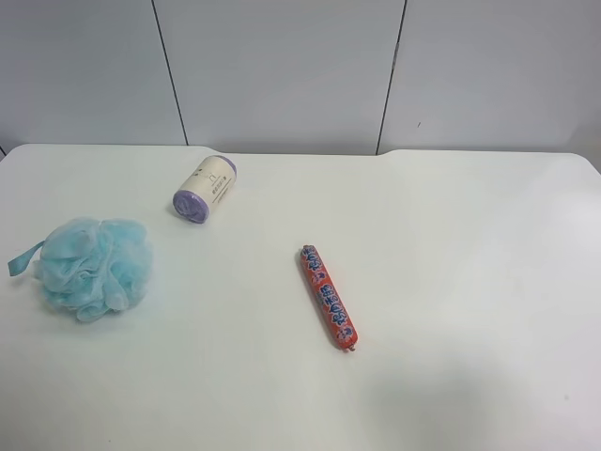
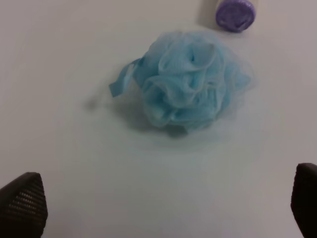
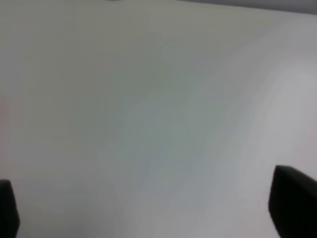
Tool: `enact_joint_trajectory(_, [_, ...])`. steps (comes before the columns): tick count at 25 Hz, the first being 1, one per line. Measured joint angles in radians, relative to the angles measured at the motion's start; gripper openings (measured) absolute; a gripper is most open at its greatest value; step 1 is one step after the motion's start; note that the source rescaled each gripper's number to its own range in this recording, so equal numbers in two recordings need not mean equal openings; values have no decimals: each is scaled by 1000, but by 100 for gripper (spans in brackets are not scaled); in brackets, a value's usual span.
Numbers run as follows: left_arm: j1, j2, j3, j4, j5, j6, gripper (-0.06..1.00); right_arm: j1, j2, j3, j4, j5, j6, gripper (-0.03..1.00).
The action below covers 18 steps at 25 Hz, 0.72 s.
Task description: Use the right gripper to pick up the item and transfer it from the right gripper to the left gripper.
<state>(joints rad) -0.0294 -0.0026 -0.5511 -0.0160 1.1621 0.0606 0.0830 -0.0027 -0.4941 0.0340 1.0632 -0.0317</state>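
table point(image 1: 451, 282), white, fills the frame. light blue mesh bath pouf point(image 1: 94, 267) lies at middle left, untouched, cord loop outward. purple-capped white roll point(image 1: 206, 190) sits upper left; red sausage stick point(image 1: 329, 297) at centre. left claw point(image 2: 163, 208) and right claw point(image 3: 148, 208) both spread wide, empty.

— Where are your arms? The high camera shows neither one.

— Check the wrist views. Your right tool point(image 3: 148, 210) has its dark fingertips point(image 3: 292, 198) spread to opposite edges, nothing between them.

— And the left?

— Your left tool point(image 2: 163, 208) is spread just as wide, textured fingertips point(image 2: 22, 201) holding nothing.
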Motion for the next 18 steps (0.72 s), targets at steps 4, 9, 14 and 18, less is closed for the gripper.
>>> enact_joint_trajectory(4, [0,0,34,4,-86,0,100,0,0,0,0,0,4,100])
enact_joint_trajectory(9, [0,0,45,5,-98,0,100,0,0,0,0,0,6,100])
enact_joint_trajectory(14, [0,0,45,5,-99,0,100,0,0,0,0,0,6,100])
enact_joint_trajectory(18, [0,0,45,5,-99,0,100,0,0,0,0,0,6,100])
